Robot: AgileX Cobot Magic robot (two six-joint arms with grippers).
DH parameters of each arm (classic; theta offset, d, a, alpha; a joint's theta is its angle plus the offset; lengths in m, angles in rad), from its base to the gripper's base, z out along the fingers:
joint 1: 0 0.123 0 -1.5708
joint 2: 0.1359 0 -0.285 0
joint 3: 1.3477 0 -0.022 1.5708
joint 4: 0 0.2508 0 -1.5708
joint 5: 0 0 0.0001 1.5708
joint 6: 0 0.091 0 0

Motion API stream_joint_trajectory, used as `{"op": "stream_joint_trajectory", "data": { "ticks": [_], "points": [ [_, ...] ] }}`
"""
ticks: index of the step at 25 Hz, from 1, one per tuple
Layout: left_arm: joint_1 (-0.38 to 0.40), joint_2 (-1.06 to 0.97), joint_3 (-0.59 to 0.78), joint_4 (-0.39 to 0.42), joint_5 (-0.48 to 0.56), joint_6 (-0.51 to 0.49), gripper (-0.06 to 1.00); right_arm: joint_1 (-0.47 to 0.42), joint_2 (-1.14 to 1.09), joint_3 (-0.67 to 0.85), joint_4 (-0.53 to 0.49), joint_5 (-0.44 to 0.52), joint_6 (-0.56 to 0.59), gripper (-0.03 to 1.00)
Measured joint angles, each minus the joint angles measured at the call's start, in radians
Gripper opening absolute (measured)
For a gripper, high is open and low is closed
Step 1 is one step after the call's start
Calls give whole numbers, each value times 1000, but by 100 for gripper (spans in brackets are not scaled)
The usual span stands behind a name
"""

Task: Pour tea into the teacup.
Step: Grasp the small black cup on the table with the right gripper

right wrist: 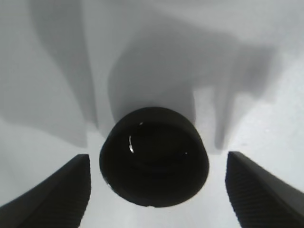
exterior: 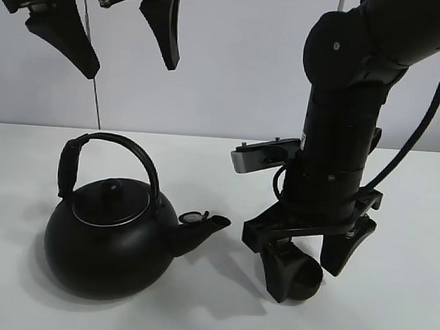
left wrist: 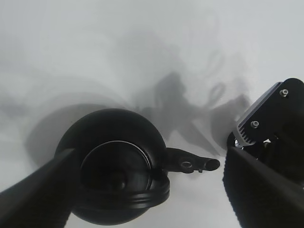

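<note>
Probably light, stiff and slick, the teacup [right wrist: 154, 164], set on the table [exterior: 390, 320] beside the kettle [exterior: 109, 240] spout and straddled untouched by the spread right end effector [exterior: 306, 280], is best pinched gently across its round wall.

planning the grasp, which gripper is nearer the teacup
Right. The right gripper, open, straddles the teacup; the left gripper hangs high above the kettle, far off.
</note>
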State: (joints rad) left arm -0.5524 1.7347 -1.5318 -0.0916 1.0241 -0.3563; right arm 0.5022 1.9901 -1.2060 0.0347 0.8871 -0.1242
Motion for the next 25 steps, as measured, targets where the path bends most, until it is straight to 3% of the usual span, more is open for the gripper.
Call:
{"op": "stream_joint_trajectory", "data": {
  "ticks": [19, 25],
  "points": [
    [0, 0, 0, 0, 0, 0, 59, 0, 15, 0, 38, -19, 21, 53],
    [0, 0, 0, 0, 0, 0, 59, 0, 15, 0, 39, -19, 24, 40]
  ]
}}
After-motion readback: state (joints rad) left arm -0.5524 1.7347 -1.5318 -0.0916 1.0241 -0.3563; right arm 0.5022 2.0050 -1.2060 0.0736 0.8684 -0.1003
